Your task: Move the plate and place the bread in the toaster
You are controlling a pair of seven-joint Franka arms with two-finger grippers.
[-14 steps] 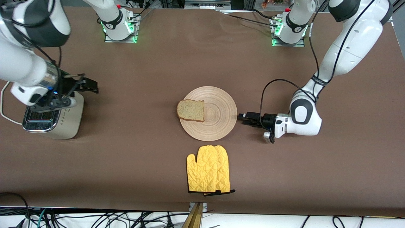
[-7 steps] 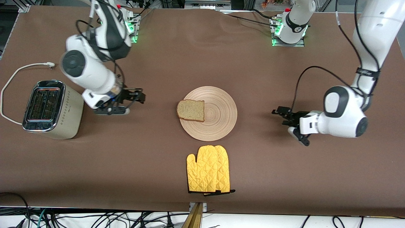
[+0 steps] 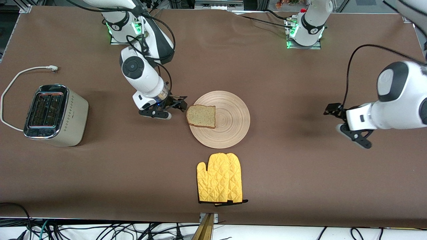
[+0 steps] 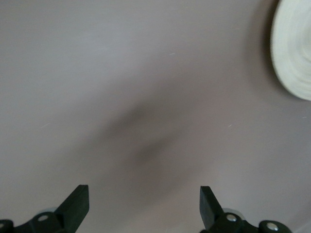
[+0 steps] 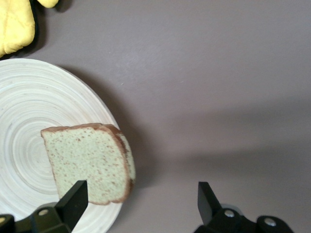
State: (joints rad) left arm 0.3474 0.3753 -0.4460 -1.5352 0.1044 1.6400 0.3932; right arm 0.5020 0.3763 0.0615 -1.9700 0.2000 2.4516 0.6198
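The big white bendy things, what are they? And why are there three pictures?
They are two robot arms bolted to a brown table. Each ends in a gripper, a hand with two black fingers.

The big picture comes from a camera high above, facing the robots. The two small pictures come from little cameras on the wrists, so you see black fingertips at their edge.

On the table lies a round, pale wooden plate with a square slice of speckled brown bread resting on its edge. A yellow quilted oven mitt lies nearer the camera. A cream toaster with a shiny chrome top stands toward the right arm's end.

The right gripper is open, well above the table and to the side of the bread, not touching it. The left gripper is open over bare table. Nothing is held.
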